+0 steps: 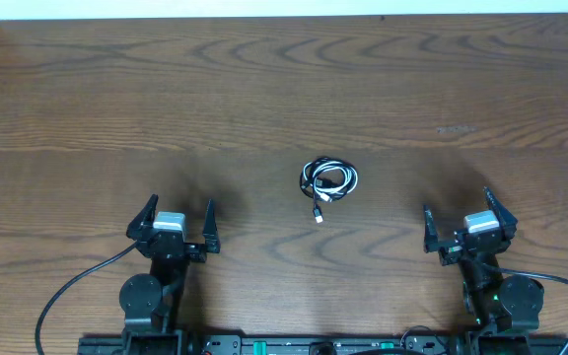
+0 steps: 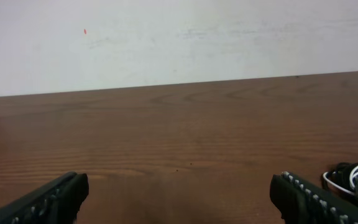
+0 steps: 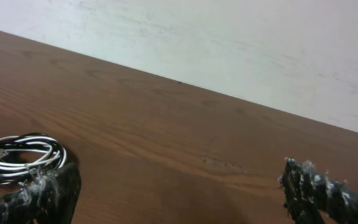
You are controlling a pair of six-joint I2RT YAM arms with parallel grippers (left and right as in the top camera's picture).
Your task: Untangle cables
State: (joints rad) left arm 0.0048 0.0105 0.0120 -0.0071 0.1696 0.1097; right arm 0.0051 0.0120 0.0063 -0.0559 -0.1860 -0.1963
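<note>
A: Where are the cables found?

B: The cables (image 1: 328, 179) are seen in one small coil on the table (image 1: 264, 79), about midway between left and right. White and black loops are wound together. A plug (image 1: 319, 213) is stuck out from the near side of the coil.

A: Are the cables touched by anything?

B: No. They are laid flat on the wood, well apart from both claws.

A: How is the left claw set?

B: The left claw (image 1: 179, 209) is placed at the near left. Its jaws are spread wide and nothing is held between them. From its wrist view, only bare table is seen between the fingers, and the cables are caught at the right edge, beyond the right finger.

A: And the right claw?

B: The right claw (image 1: 458, 204) is placed at the near right, also spread wide and empty. From its wrist view, the cables are seen at the left, just behind the left finger. Whether that finger is touched by them cannot be told there, but from overhead a clear gap is shown.
</note>
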